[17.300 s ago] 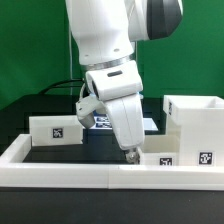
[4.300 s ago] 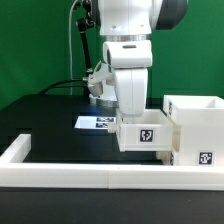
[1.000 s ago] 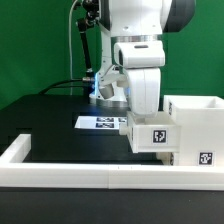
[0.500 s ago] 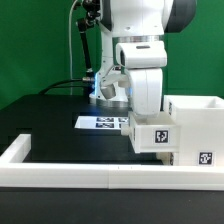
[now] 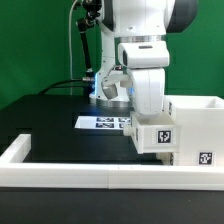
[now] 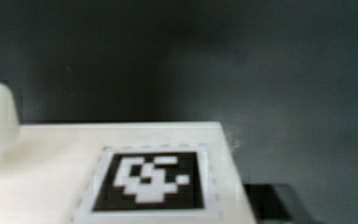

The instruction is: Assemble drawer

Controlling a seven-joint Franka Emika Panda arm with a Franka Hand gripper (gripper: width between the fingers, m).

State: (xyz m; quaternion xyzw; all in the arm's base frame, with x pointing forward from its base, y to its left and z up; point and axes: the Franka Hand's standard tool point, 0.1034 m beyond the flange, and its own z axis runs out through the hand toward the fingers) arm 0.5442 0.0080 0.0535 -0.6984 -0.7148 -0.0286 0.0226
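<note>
The hand (image 5: 150, 118) grips a small white plastic tagged tray (image 5: 152, 135) (lifted off the black counter (image 5: 60, 125)) touching the tall boxy white shell (image 5: 197, 125) at the shell's 9 o'clock.

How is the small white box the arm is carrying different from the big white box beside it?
The tray is small and hangs off the table in the gripper; the shell is taller and stands on the table. The tray's tag sits centred on its front; the shell's visible tag sits low down. Both are white and carry black-and-white square tags.

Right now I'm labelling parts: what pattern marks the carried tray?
A black-and-white square tag on the white tray; clearest in the wrist view.
</note>
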